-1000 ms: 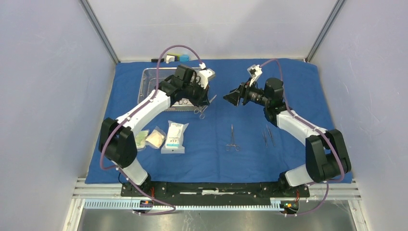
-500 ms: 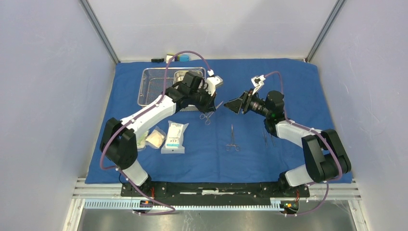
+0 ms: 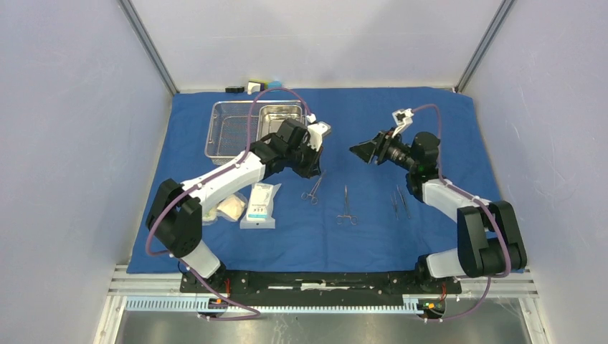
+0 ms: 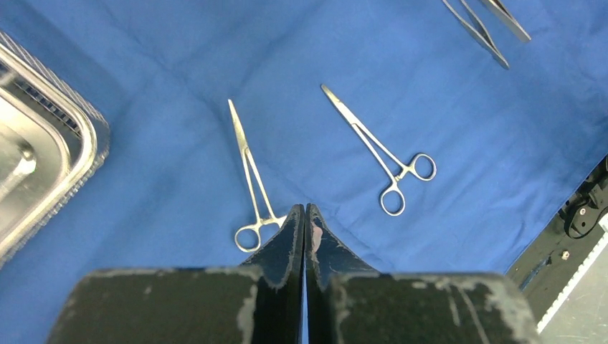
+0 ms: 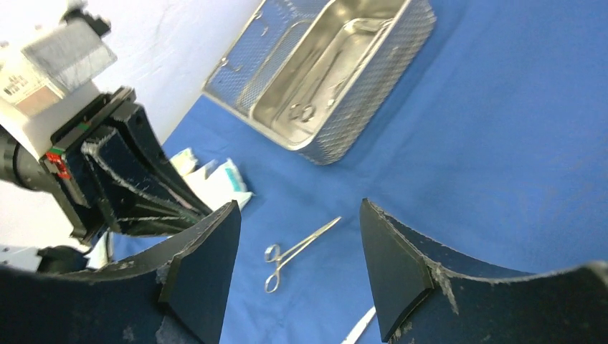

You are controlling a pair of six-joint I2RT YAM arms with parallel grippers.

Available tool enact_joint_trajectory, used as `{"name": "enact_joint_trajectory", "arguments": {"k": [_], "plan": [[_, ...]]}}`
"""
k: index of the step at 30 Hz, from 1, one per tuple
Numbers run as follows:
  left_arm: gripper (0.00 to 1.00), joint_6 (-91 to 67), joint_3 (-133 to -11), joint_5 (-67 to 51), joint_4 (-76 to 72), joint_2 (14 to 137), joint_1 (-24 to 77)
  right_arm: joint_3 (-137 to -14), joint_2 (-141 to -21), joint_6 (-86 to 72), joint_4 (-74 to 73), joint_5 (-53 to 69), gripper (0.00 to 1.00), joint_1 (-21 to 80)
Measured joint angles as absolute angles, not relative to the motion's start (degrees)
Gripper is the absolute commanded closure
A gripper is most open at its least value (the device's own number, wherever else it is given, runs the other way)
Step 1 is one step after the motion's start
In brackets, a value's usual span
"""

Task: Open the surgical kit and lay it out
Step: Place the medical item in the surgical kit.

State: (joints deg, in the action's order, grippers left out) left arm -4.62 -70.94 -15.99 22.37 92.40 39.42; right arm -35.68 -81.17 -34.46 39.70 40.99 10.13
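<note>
Cloth [image 3: 444, 122] spread, packets [image 3: 259, 204] and some tools [image 3: 346, 206] out; more sit in the far-left pan [image 5: 366, 36]; left hand [image 4: 305, 215] shut, right hand [image 5: 297, 265] open, both empty

Nothing legible here, honestly. The packet [image 3: 259, 205] has some print on it but it's way too small, and the white sticker [image 5: 20, 80] in the right wrist view is just blur.

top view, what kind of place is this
Probably a robotics lab cell rather than an operating room: plain white walls close it in, a left arm and right arm stand bolted at the near edge, and steel instruments lie on a blue cloth.
</note>
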Motion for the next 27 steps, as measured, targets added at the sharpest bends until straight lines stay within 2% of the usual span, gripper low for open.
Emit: {"name": "enact_joint_trajectory", "arguments": {"k": [3, 8, 12, 20, 27], "plan": [[0.96, -7.14, -69.34, -14.68, 22.13, 92.25, 39.97, -35.68, -78.98, -31.53, 36.32, 40.84, 0.31, 7.11], [0.76, -8.91, -66.74, -11.81, 22.15, 92.20, 40.27, -35.66, -74.96, -24.36, 29.65, 39.79, 0.31, 5.26], [0.65, -8.82, -67.11, -10.26, 22.31, 93.54, 40.27, -35.14, -72.53, -17.74, 25.36, 39.31, 0.31, 5.37], [0.51, -6.46, -74.04, -10.02, 24.38, 106.56, 40.27, -32.05, -70.52, -7.44, 19.31, 38.85, 0.31, 5.37], [0.49, -6.09, -74.63, -9.02, 25.39, 110.48, 40.27, -29.91, -68.18, -3.07, 16.75, 38.87, 0.31, 5.37]]}}
